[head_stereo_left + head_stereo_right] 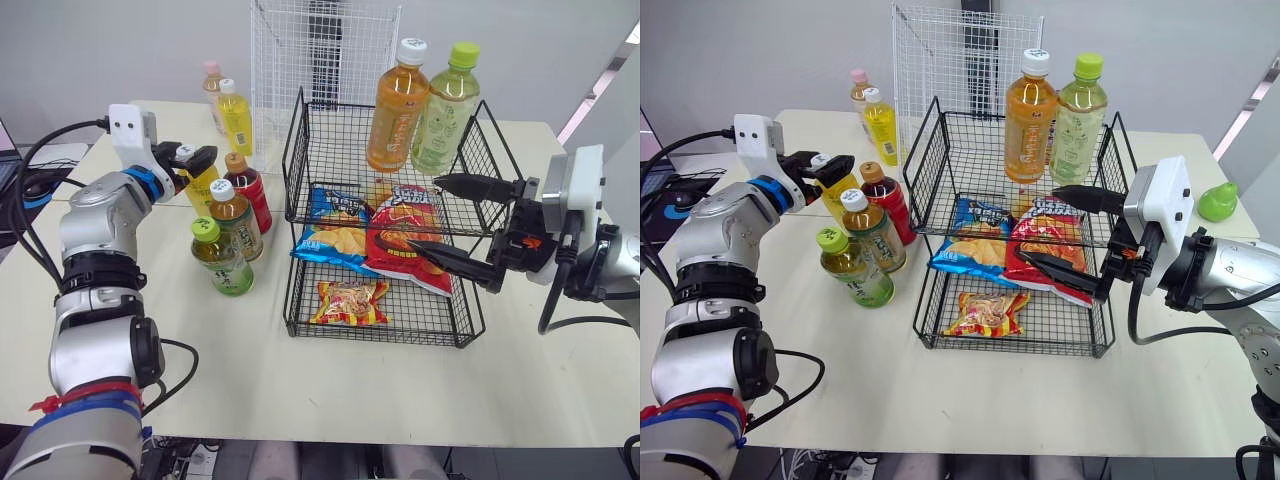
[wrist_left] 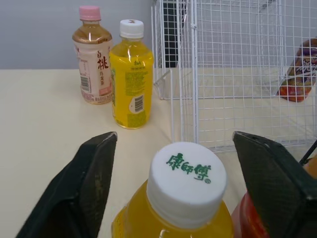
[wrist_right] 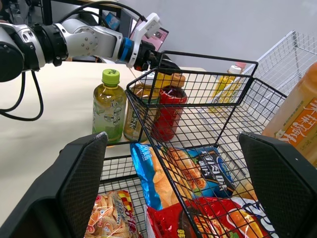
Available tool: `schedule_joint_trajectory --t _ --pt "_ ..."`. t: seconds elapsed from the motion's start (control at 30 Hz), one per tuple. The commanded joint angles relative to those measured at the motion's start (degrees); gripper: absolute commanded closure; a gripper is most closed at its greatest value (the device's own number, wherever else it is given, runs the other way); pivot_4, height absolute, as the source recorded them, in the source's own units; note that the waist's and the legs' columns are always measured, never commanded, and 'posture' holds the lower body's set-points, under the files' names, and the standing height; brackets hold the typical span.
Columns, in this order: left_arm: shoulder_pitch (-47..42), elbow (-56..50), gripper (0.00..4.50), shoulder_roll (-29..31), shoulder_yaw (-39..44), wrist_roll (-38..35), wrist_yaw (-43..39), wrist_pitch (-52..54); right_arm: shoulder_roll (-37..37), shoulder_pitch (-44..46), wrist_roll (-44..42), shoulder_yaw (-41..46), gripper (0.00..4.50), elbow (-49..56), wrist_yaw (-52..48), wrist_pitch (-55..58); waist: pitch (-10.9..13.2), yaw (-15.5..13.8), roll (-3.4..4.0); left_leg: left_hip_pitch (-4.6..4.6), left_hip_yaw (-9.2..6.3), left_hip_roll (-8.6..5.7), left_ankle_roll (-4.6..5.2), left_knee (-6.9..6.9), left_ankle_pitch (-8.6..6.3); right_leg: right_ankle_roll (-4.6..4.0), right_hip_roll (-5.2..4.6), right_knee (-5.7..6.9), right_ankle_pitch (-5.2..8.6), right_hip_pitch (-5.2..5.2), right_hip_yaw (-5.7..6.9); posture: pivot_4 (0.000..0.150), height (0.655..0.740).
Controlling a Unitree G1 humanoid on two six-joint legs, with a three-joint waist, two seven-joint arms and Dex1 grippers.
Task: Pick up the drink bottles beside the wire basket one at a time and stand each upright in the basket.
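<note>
Left tool spreads astride the white 康師傅 cap of a yellow bottle; right tool gapes empty.

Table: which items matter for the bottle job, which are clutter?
Job: wire basket; yellow bottle inside the open left gripper; red bottle; tea bottle; green-capped bottle; back pair; orange bottle and pale-green bottle, in the basket.
Clutter: snack bags, white grid panel, green pear-shaped object.

Eight bottles, several snack bags, one basket
</note>
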State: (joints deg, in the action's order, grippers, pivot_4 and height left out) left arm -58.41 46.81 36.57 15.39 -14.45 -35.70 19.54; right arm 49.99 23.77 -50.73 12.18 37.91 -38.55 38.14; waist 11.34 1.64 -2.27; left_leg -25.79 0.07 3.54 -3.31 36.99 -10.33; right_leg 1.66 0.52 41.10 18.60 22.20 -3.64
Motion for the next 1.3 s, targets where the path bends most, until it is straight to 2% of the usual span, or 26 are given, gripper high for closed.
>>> schedule_joint_trajectory --t 0.03,0.13,0.17,0.4,0.53,0.63,0.73,0.83,0.93,1.03,1.17,1.3 --pt "-2.1 1.0 1.91 0.72 -0.49 0.57 -0.32 -1.11 -0.07 1.23 -0.33 1.08 0.0 1.48 0.85 -0.39 0.0 0.01 0.0 0.0 0.0 0.0 0.0 0.0 0.0 0.0 0.0 0.0 0.0 0.0 -0.01 0.15 0.736" --pt "-2.01 1.01 2.91 0.87 -0.47 0.54 -0.5 -1.6 -0.17 1.18 -0.38 1.16 0.0 1.58 1.24 -0.39 0.0 0.01 0.0 0.0 -0.01 0.0 0.0 -0.01 0.0 0.0 0.0 0.0 0.0 0.0 0.01 0.15 0.736" --pt "-1.92 0.74 3.12 0.93 -0.35 0.48 -0.54 -1.67 -0.21 1.18 -0.4 1.15 0.0 1.61 1.36 -0.41 0.0 0.01 0.0 0.0 0.0 0.0 0.0 -0.01 0.0 0.0 0.0 0.0 0.0 0.0 0.0 0.15 0.736" --pt "0.98 -6.26 3.12 3.42 -0.35 0.2 -2.37 -0.48 -0.4 0.88 0.17 1.82 0.0 2.03 1.9 -1.32 0.0 0.04 0.0 0.0 0.0 0.0 0.0 -0.02 0.0 0.0 -0.01 -0.01 0.0 0.0 0.0 0.15 0.736" --pt "2.27 -14.45 3.12 6.99 0.27 -1.52 -5.02 4.37 -0.39 0.01 1.25 3.67 0.0 2.55 1.55 -3.19 0.01 0.29 -0.01 -0.01 0.0 0.05 0.0 -0.04 0.0 0.0 0.03 -0.01 0.0 0.05 -0.01 0.15 0.736" --pt "-1.15 -18.39 3.12 11.74 0.06 -2.9 -9.01 9.17 0.58 -1.78 1.7 6.56 0.0 2.26 -0.17 -4.56 0.03 0.18 -0.05 -0.08 -0.06 0.07 -0.01 -0.03 0.0 0.0 0.07 -0.01 0.0 0.08 0.04 0.15 0.736" --pt "-7.81 -18.75 3.12 15.63 -2.15 -2.99 -13.08 12.87 2.05 -2.46 -0.88 8.61 0.0 2.48 -0.57 -2.61 0.05 0.04 -0.07 -0.09 -0.05 0.05 -0.01 -0.03 0.0 0.0 0.06 -0.06 0.0 0.08 0.04 0.15 0.736" --pt "-16.86 -15.35 3.12 16.46 -4.58 -2.18 -15.62 15.06 4.15 -3.22 -3.44 11.48 0.0 2.17 -0.97 -0.68 0.05 -0.54 -0.08 -0.1 -0.08 0.0 -0.01 0.01 0.0 0.01 0.03 -0.08 0.0 0.02 0.09 0.15 0.736" --pt "-31.27 -7.28 3.12 13.79 -7.71 -1.21 -18.46 17.06 6.17 -4.19 -6.71 15.06 0.0 2.48 -0.45 1.19 0.06 -1.46 -0.12 -0.1 -0.05 -0.03 0.0 0.03 0.0 0.06 0.01 -0.17 -0.01 -0.01 0.08 0.15 0.736" --pt "-39.9 -1.18 3.12 10.97 -9.92 -0.44 -21.62 17.46 6.89 -5.37 -8.51 16.29 0.0 3.98 1.03 2.27 0.05 -1.4 -0.11 -0.09 0.02 -0.06 0.01 -0.01 -0.01 0.08 0.0 -0.21 -0.02 -0.01 0.0 0.15 0.736" --pt "-48.56 6.05 3.12 5.54 -11.84 0.36 -25.35 16.45 6.51 -7.26 -9.66 16.78 0.0 7.01 4.25 2.77 0.05 -1.03 -0.1 -0.09 -0.01 -0.02 0.0 -0.04 0.0 0.08 0.05 -0.16 -0.01 0.03 0.02 0.15 0.736" --pt "-52.24 11.74 3.12 0.74 -12.13 1.04 -27.72 14.61 6.3 -8.29 -10.95 16.56 0.0 9.86 8.22 2.95 0.06 -0.13 -0.1 -0.15 0.02 -0.02 0.01 -0.04 0.0 0.08 0.05 -0.17 -0.01 0.08 -0.03 0.15 0.736"
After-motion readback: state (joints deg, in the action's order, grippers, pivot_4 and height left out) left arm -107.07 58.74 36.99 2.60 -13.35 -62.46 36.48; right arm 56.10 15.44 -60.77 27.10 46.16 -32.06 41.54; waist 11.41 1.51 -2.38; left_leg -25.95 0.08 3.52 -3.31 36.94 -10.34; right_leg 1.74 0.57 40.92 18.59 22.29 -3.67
